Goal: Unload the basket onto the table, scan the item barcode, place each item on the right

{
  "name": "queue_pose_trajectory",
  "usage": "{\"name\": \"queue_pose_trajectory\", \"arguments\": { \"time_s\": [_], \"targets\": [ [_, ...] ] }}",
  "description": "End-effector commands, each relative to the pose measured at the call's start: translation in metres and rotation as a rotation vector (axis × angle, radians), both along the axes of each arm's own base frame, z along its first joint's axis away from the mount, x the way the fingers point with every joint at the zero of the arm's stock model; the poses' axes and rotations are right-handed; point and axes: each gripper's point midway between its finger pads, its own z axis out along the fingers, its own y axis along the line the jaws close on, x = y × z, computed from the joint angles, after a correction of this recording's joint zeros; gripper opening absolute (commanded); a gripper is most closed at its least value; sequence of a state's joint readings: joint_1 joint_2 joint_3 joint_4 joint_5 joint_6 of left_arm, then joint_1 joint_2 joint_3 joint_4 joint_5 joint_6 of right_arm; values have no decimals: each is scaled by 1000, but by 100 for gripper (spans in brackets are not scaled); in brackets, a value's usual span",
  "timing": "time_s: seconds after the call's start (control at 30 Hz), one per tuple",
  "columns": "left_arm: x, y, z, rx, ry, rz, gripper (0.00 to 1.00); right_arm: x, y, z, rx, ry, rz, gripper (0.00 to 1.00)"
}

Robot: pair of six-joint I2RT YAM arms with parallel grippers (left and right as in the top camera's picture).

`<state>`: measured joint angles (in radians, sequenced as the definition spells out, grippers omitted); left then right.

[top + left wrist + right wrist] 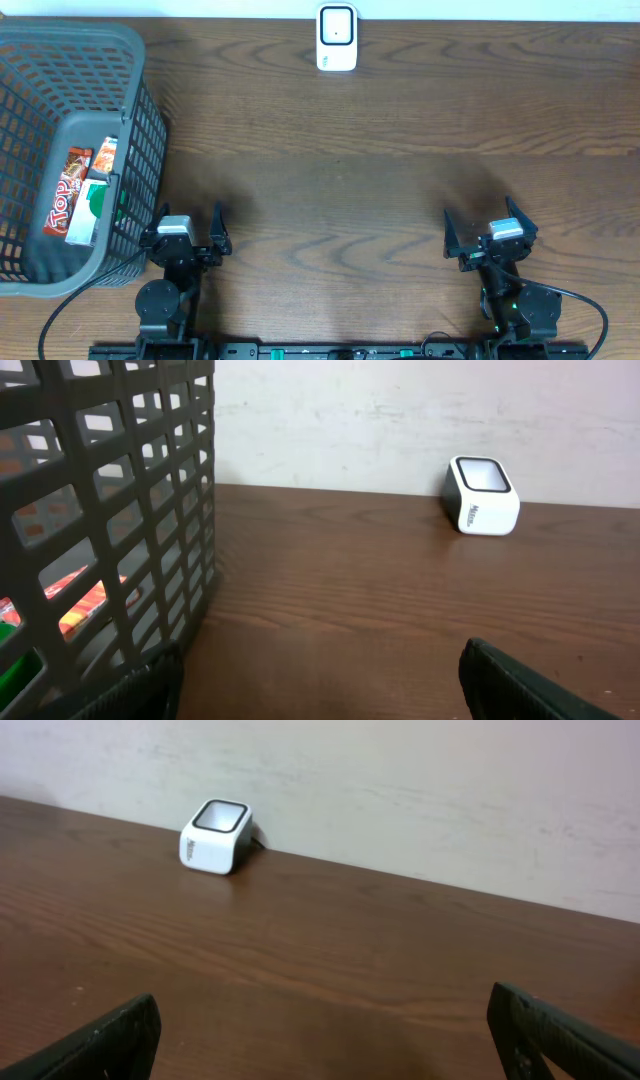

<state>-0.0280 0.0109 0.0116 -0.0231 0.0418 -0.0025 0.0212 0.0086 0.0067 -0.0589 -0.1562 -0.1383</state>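
Overhead: grey plastic lattice basket (140, 110) at left of brown wood table (350, 180) holds red snack pack (66, 192) & green-white box (90, 212); small white cube scanner (337, 38) at far edge, centre. Left gripper (190, 220) just beside basket, right gripper (482, 222) well apart from it. Left wrist: fingers (140, 685) spread wide, nothing btw. them. Right wrist: same.

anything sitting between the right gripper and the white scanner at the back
Nothing. The stretch of dark brown wooden table from the right gripper to the small white box-shaped scanner is bare, seen in the overhead and right wrist views.
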Motion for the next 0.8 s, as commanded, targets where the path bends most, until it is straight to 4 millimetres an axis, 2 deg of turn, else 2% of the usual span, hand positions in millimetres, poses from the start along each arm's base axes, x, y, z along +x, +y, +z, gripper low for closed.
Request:
{"name": "queue_pose_trajectory", "arguments": {
  "time_s": [0.0, 0.43, 0.77],
  "targets": [
    [-2, 7, -14, 15, 51, 37, 87, 0, 0, -1, 10, 6, -3, 99],
    [-2, 7, -14, 15, 51, 37, 87, 0, 0, -1, 10, 6, -2, 99],
    [-2, 7, -14, 15, 51, 37, 87, 1, 0, -9, 9, 40, -3, 99]
  ]
}}
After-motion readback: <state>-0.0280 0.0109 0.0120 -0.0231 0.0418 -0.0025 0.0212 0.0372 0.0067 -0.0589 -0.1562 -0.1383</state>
